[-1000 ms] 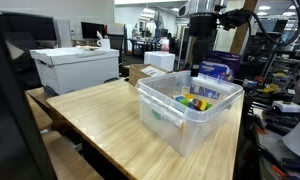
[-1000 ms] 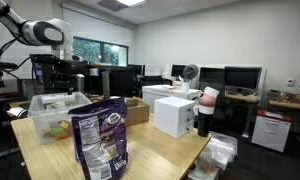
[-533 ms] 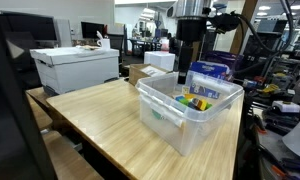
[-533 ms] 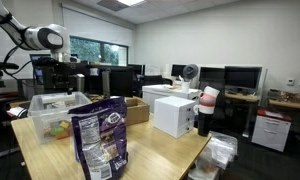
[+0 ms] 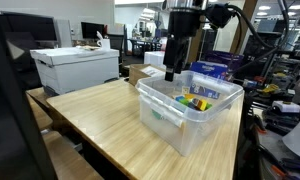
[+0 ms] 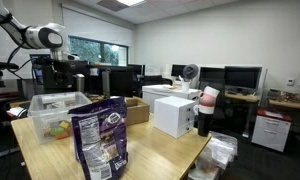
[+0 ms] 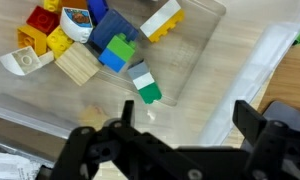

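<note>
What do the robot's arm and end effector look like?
The arm has rounded white links with dark joint bands. The end effector is black, with two blocky fingers. Black cables loop beside the wrist in an exterior view.

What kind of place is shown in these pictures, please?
Most likely an open-plan office or research lab: desks carry computer monitors, a white machine that may be a printer sits nearby, and a robot arm works over a wooden table.
</note>
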Available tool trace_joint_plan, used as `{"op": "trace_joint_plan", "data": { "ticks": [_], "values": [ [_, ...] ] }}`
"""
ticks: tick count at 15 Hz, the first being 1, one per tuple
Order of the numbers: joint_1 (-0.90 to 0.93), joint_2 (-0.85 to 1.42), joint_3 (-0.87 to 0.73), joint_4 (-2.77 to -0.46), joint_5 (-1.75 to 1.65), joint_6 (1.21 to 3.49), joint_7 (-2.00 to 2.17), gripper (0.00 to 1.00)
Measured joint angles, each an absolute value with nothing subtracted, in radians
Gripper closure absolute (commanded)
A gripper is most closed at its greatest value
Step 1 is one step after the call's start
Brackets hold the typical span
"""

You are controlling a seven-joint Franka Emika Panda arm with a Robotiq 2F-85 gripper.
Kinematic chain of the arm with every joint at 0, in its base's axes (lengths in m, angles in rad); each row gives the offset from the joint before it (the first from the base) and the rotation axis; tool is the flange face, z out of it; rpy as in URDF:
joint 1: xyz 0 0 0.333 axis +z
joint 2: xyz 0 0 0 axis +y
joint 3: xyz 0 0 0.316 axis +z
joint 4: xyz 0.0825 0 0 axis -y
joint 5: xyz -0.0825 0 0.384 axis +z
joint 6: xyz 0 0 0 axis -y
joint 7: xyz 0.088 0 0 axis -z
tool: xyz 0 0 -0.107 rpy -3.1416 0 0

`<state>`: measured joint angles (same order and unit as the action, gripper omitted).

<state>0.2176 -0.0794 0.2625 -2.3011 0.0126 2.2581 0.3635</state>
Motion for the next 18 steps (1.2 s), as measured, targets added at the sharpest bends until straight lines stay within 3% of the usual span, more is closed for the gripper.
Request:
{"op": "trace_joint_plan", "data": {
  "ticks": [18],
  "values": [
    [0.282,-0.034,0.293,-2.302,0.097,2.373,0.342,0.00]
  ]
}}
